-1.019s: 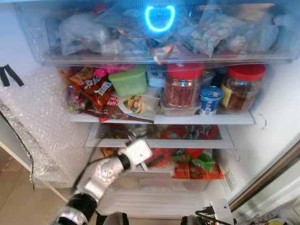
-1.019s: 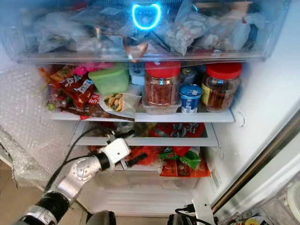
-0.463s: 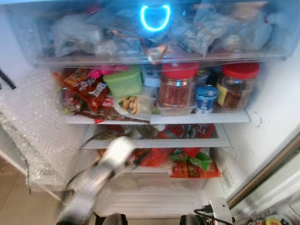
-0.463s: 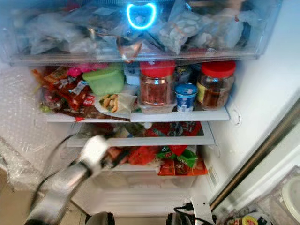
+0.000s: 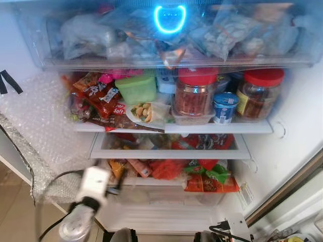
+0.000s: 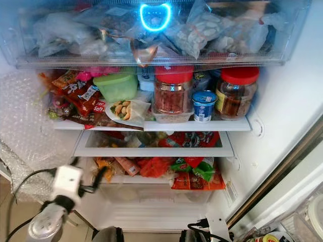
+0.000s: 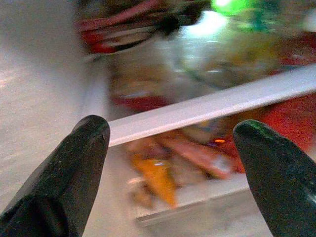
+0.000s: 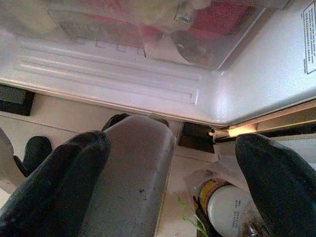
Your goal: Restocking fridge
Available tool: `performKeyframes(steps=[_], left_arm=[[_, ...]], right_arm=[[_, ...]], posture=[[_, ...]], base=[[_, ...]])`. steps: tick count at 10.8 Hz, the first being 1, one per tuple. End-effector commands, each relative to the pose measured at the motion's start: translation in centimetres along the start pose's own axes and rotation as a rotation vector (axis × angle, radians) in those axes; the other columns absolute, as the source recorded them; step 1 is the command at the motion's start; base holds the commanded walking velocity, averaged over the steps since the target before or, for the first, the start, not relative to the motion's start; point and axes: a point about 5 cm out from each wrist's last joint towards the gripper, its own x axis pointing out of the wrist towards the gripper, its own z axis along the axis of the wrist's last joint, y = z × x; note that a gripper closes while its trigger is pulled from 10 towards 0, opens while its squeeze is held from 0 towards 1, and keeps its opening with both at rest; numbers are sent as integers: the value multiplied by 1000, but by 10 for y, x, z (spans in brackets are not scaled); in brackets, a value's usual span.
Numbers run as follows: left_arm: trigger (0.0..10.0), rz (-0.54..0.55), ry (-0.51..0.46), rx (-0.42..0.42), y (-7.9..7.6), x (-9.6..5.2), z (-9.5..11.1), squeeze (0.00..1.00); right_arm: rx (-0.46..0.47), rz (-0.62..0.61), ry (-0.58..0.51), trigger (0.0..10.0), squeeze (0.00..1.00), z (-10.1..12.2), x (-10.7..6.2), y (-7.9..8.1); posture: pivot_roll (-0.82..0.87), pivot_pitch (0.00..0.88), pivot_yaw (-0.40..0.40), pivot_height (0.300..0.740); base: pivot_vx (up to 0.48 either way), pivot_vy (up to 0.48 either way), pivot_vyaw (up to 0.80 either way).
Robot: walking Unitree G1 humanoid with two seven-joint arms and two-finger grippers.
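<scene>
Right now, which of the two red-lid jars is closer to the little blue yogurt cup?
The left red-lid jar: it stands right beside the blue yogurt cup. The right red-lid jar sits further off, by the fridge wall.

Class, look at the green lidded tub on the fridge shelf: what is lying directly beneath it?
The green tub rests on a wrapped sandwich pack and snack packets. Whatever lies further back under it is covered.

Two red-lidded jars (image 5: 196, 92) (image 5: 260, 94), one green tub (image 5: 136, 88) and one blue-lidded yogurt cup (image 5: 225, 107) are sitting on one shelf (image 5: 222, 128).
</scene>
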Motion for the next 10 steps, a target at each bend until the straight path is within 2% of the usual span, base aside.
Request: performKeyframes(steps=[1,2,4,10], left_arm=[[10000,70,18,-5,7,0,-4,0],[10000,72,22,-6,7,3,-4,0],[10000,90,32,-16,1,1,-6,0],[10000,35,33,12,1,2,-8,0]], right_arm=[[-25,5,129,10000,0,-30,-7,-1],[-37,9,135,10000,0,-30,-7,-1],[-35,-20,129,10000,0,-31,-9,-5],[-6,-18,134,10000,0,-35,-9,-1]], posture=[[-30,0,-13,636],[-22,0,-28,636],[-31,0,-30,636],[-45,0,5,636]], base=[[0,0,0],[0,0,0],[-336,0,0],[-321,0,0]])
